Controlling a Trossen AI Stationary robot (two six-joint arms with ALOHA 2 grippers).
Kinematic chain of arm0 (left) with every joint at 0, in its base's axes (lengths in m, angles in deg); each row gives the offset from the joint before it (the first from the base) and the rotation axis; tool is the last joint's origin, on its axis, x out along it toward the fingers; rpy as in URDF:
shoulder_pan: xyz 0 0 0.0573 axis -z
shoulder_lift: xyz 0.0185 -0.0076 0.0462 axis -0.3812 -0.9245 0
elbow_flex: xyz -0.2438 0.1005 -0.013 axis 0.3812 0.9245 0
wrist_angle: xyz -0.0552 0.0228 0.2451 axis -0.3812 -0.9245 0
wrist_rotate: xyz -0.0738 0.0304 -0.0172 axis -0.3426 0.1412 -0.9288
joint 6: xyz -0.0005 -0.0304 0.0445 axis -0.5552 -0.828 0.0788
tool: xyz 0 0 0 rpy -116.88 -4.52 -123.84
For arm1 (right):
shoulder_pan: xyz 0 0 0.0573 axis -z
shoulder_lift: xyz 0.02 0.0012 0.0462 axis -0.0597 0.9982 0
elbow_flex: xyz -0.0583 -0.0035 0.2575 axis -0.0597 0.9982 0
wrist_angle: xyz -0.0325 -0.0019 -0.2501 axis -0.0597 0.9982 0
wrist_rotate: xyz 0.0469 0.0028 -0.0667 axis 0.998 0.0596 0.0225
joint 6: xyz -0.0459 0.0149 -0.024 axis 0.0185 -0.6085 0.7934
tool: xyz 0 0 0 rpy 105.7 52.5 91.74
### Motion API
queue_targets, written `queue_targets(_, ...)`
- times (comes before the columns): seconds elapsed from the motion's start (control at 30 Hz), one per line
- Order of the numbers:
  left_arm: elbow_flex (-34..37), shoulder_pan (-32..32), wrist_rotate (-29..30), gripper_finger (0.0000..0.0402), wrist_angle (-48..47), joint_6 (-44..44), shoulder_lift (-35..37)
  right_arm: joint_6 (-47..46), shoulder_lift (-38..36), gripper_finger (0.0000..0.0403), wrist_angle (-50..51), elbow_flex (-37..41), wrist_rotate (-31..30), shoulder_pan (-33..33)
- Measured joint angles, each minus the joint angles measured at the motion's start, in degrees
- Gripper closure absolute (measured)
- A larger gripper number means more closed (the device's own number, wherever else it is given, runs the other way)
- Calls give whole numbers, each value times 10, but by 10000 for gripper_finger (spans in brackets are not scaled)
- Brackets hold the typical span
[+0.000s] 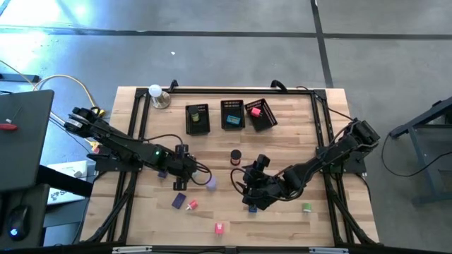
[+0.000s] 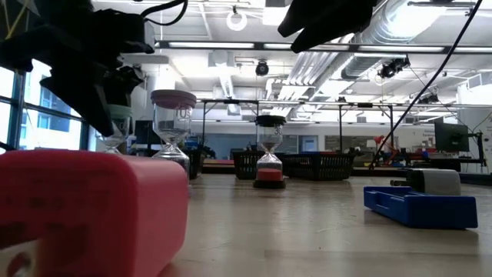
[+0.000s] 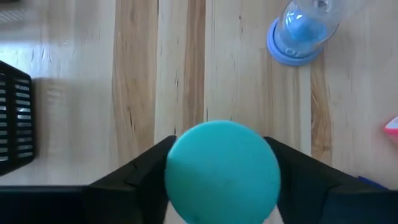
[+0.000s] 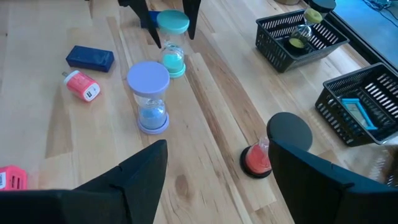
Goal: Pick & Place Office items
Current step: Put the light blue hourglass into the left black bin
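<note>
Three black mesh baskets (image 1: 232, 115) stand in a row at the upper centre of the high view, on the wooden table (image 1: 296, 134); the left one holds a yellow-green piece, the middle one a blue piece, the right one a red piece.

Left gripper (image 1: 189, 167): left of centre in the high view, fingers set on either side of the teal-capped hourglass (image 4: 171, 42). In the left wrist view the teal cap fills the gap between the two dark fingers (image 3: 140, 174), which lie at its edges; whether they press it firmly cannot be told.

Right gripper (image 1: 253, 194): lower centre of the high view, jaws standing apart with nothing between them. In the right wrist view its fingers frame bare wood at the bottom of the picture.

Loose items on the table:
- purple-capped hourglass with blue sand (image 4: 149, 96), upright, just beside the teal one, centre of the right wrist view.
- black-capped hourglass with red sand (image 4: 273, 146), upright, lower right of that view.
- blue block (image 4: 91, 58), lying flat, upper left of that view.
- pink-red charger-like piece (image 4: 81, 85), just below the blue block.
- red piece (image 1: 219, 227), bottom centre of the high view.
- green piece (image 1: 307, 207), lower right of the high view.

White-capped hourglass: upper left corner of the table.
</note>
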Motion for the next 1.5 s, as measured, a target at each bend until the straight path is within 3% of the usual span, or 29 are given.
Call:
queue_targets(0.13, 0, 0, 1, 216, 1, -2, 1, 0, 0, 133, 0, 0, 0, 0)
queue_targets(0.57, -7, 3, 36, 216, 13, -23, 8, 0, 0, 133, 0, 0, 12, 0)
queue_targets(0.97, -107, -15, 76, 216, -29, -11, 29, 0, 0, 133, 8, 0, 10, -9)
queue_targets(1.23, -194, -75, 96, 216, -116, 12, 31, 0, 0, 133, 8, 0, 9, -9)
queue_targets(1.5, -210, -182, 85, 216, -120, 51, 31, 0, 0, 133, 8, 0, 8, -9)
